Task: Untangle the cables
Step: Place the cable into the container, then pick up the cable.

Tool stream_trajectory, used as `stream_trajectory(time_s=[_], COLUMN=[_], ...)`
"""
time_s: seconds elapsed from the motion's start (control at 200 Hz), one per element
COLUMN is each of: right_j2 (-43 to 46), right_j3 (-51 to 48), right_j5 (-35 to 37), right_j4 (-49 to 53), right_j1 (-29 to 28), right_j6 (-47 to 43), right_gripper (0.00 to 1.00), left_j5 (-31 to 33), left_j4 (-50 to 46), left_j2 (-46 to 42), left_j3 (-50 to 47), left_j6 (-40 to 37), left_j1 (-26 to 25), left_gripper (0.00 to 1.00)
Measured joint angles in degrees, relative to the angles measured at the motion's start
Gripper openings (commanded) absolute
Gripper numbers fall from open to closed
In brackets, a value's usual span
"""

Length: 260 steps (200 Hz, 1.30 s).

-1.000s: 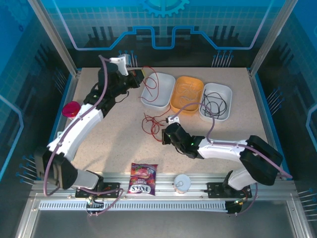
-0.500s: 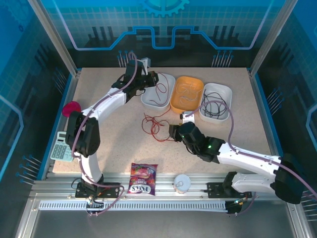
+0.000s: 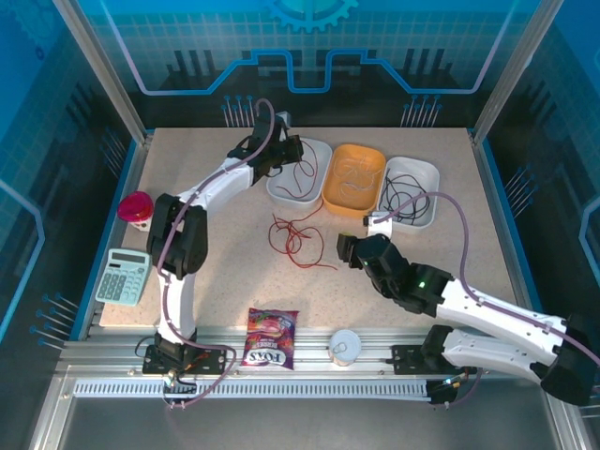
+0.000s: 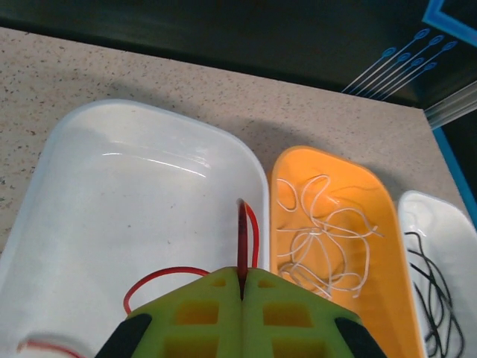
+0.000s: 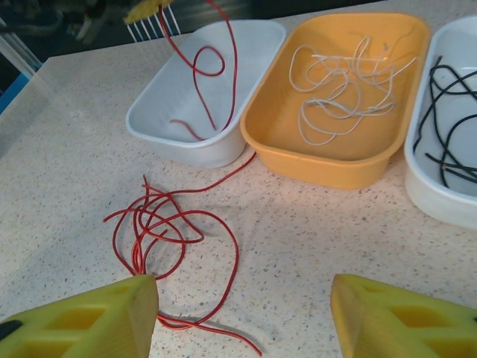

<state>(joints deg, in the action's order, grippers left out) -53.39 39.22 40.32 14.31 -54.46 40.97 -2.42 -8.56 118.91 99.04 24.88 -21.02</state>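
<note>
My left gripper (image 3: 281, 150) (image 4: 243, 274) hangs over the left white tray (image 3: 323, 159) (image 4: 112, 194), shut on a red cable (image 4: 243, 231). That strand dangles in loops into the tray (image 5: 212, 63). More red cable lies tangled on the table (image 3: 295, 234) (image 5: 160, 227) in front of the trays. My right gripper (image 3: 349, 248) (image 5: 246, 313) is open and well above the table just right of that tangle, with nothing between its fingers. Whitish cables (image 3: 354, 173) (image 5: 346, 86) lie in the orange tray (image 3: 370, 159). Black cables (image 3: 408, 197) (image 5: 451, 127) lie in the right white tray (image 3: 431, 202).
A calculator (image 3: 123, 276) and a red object (image 3: 136, 207) sit at the table's left edge. A snack bag (image 3: 270, 337) and a small white round container (image 3: 344, 347) rest on the front rail. The three trays stand side by side at the back.
My left gripper has swung right, carrying its red strand over the left white tray. My right gripper has slid right, away from the tangle on the table.
</note>
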Motion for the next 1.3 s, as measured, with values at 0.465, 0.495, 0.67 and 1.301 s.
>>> stream_trajectory(time_s=[0.465,0.495,0.67,1.301], right_j2=[3.30,3.30,3.30,-3.87], right_j3=[3.56,3.65,3.72,8.26], right_j5=[3.65,3.91,4.76,2.43], right_j4=[10.82,11.21,13.11,15.30], right_j1=[0.00,0.00,0.02,4.13], right_j6=[2.58,2.67,3.04,3.52], right_gripper=[0.84,0.86,0.98,1.00], left_j5=[1.18,1.18,1.27,2.47], left_j4=[-4.92,-4.94,-5.79,-1.36], left_j2=[7.04,7.04,6.75,-34.86], left_j3=[5.95,5.95,5.81,-36.11], left_j6=[-2.91,-2.95,-4.02,-1.29], left_j1=[0.22,0.22,0.39,-2.78], left_gripper=[0.40,0.43,0.65,0.99])
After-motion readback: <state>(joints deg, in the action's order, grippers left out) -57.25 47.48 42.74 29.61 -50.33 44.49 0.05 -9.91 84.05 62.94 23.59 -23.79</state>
